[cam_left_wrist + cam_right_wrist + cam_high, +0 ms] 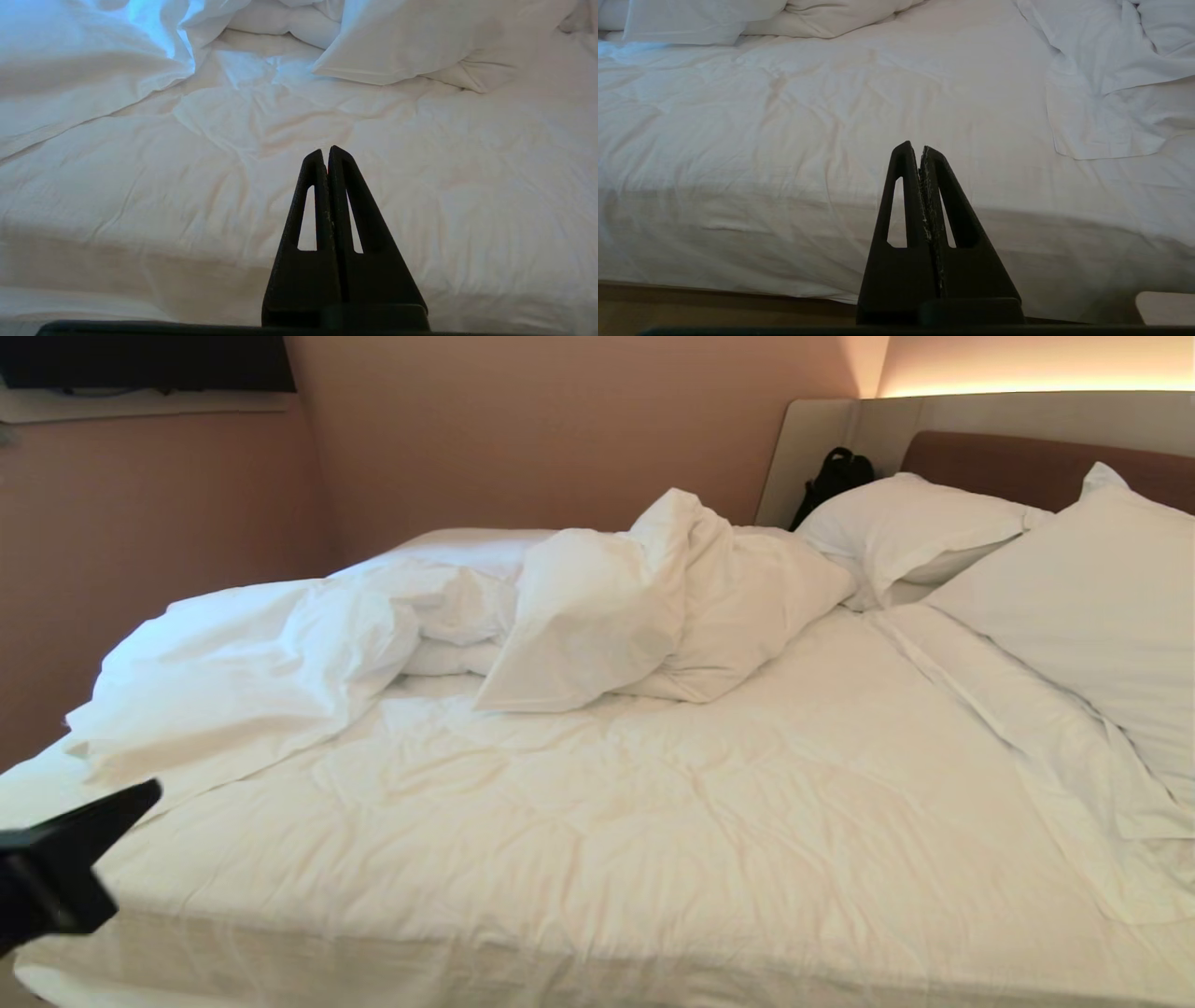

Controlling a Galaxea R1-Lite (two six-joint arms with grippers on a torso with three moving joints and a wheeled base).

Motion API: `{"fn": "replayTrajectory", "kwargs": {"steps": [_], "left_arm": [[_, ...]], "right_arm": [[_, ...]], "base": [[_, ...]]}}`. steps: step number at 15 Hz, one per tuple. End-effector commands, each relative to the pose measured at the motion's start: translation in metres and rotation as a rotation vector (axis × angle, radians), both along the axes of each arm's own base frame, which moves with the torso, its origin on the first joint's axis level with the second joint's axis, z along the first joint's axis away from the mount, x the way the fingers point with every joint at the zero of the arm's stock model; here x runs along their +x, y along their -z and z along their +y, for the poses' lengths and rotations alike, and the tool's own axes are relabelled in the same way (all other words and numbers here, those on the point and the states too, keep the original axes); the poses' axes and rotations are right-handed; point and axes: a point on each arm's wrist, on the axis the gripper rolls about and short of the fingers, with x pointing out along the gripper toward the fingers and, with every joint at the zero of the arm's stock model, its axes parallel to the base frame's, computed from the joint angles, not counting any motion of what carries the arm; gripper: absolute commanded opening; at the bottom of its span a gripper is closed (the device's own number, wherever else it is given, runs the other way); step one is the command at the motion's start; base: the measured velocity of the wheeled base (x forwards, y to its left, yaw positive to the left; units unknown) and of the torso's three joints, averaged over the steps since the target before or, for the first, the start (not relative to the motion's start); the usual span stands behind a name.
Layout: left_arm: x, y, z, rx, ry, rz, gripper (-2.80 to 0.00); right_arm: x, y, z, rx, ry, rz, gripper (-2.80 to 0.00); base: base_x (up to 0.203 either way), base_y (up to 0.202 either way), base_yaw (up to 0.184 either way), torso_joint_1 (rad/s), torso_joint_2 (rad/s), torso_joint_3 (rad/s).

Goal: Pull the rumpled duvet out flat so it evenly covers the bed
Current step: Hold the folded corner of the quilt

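A white sheet (597,803) lies wrinkled over the near part of the bed (373,975). The white duvet is bunched into a puffy heap (607,607) at the middle and a folded mass (243,672) at the left. My left gripper (145,795) enters at the lower left, over the bed's near left corner. In the left wrist view it (325,151) is shut and empty, pointing across the sheet (187,186) toward the heap. My right gripper (915,148) is shut and empty, low before the bed's near side (738,233), and is outside the head view.
Two white pillows (915,527) (1092,607) lean on the brown headboard (1008,467) at the right. A thin loose white cloth (1055,737) lies below them. A black bag (834,476) sits beside the headboard. A pink wall (140,523) runs along the bed's left side.
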Motion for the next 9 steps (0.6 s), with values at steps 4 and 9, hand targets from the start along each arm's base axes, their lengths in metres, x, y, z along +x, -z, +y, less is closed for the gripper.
{"fn": "replayTrajectory", "kwargs": {"steps": [4, 9], "left_arm": [[0.164, 0.048, -0.008, -0.026, 0.049, 0.176, -2.80], [0.266, 0.061, -0.041, -0.047, 0.147, 0.142, -2.80]], "right_arm": [[0.000, 0.000, 0.000, 0.000, 0.000, 0.001, -2.80], [0.000, 0.000, 0.000, 0.000, 0.000, 0.001, -2.80]], "base": [[0.000, 0.000, 0.000, 0.000, 0.00, 0.000], [0.000, 0.000, 0.000, 0.000, 0.00, 0.000]]}}
